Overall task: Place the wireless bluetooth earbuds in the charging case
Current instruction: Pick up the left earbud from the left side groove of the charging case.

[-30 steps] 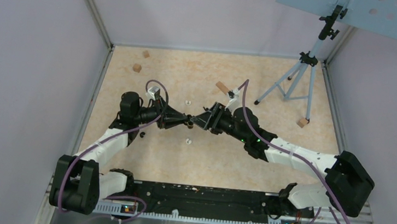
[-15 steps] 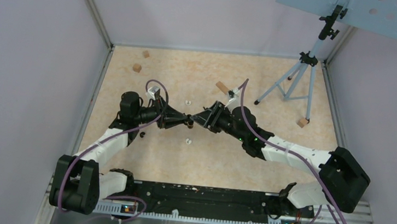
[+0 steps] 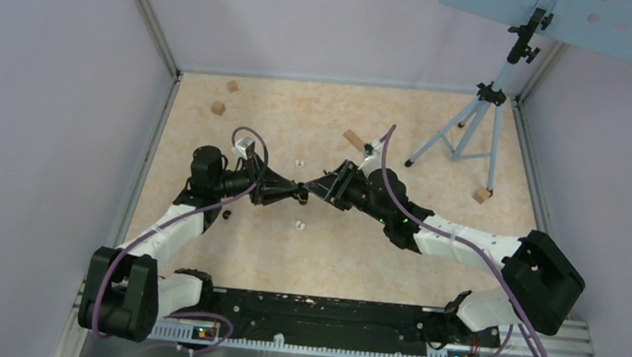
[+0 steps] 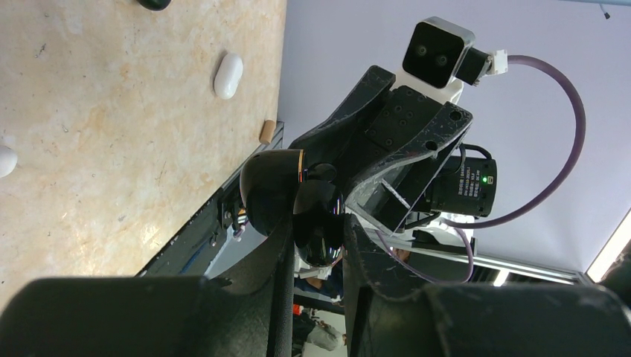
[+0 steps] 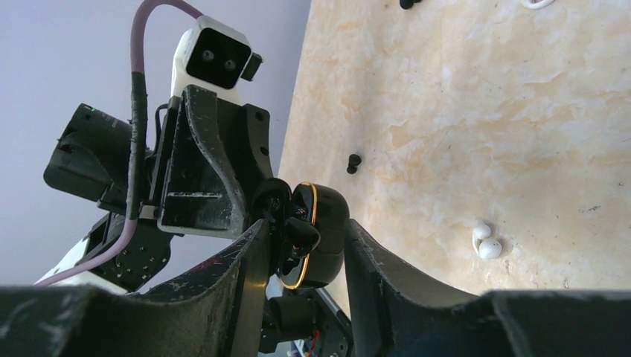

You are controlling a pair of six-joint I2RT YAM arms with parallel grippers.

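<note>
Early in the job, I'd judge. The black case [image 4: 271,190] is up off the table [image 3: 437,155], mid-air btwn the two arms, lid swung open. The left gripper [image 4: 318,245] is clamped on it, fingers pressed to both sides of the half without the gold rim. The right gripper [image 5: 301,245] meets the case head-on from the opposite side, jaws apart w/ the case btwn them. One finger looks to touch the gold-rimmed half and a gap shows at the other, so can't tell if it grips anything. A dark lump sits in the case's mouth, poss a black bud going in or already seated, too dark to say

Left to do, prob most of it: a pair of white earbuds [image 5: 485,242] lies on the table, well apart from the case. One black earbud [image 5: 354,161] lies further out from the case, on the left arm's side. A white oval piece [image 4: 228,75] lies on the table beyond the case, bud or second case I can't tell. So several buds are loose, and at best one is in
</note>
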